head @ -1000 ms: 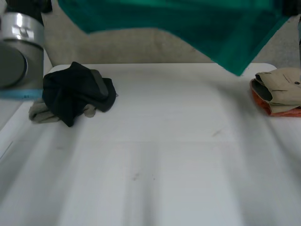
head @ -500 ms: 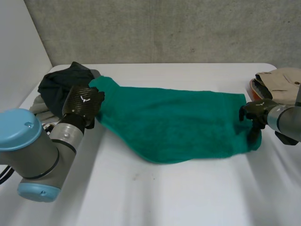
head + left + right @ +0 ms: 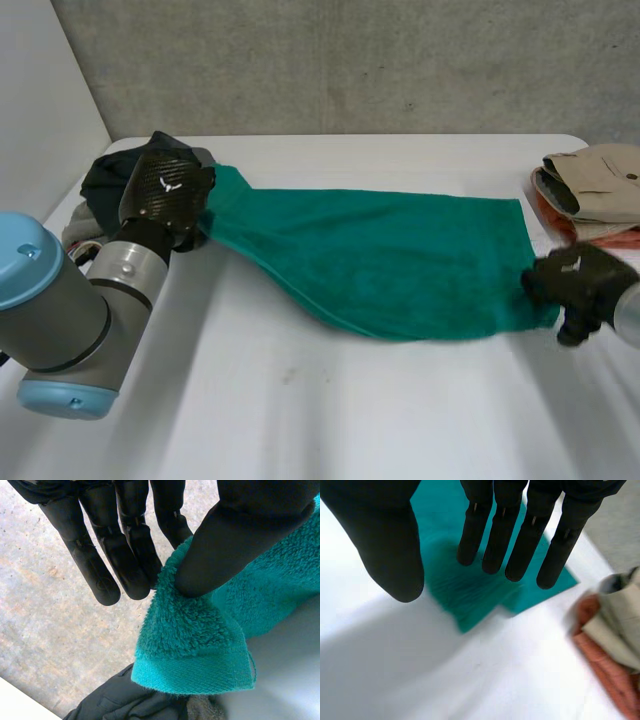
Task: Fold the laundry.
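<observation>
The green towel point(image 3: 390, 260) lies stretched across the white tabletop point(image 3: 350, 410). The left hand point(image 3: 240, 530) pinches one corner between its thumb and straight fingers (a dark clothes pile point(image 3: 105, 185) sits just behind). The right hand point(image 3: 520, 535) hovers above the opposite end, fingers straight and spread, gripping nothing.

The left arm point(image 3: 70, 300) reached forward across the table, its left hand point(image 3: 165, 192) raised at the far left, thumb point(image 3: 240, 535) pinching a corner of the green towel point(image 3: 195, 645) against straight fingers point(image 3: 100, 565). The right hand point(image 3: 578, 283) sat low at the towel's near right corner — its fingers straight, set apart from its thumb, gripping nothing.
</observation>
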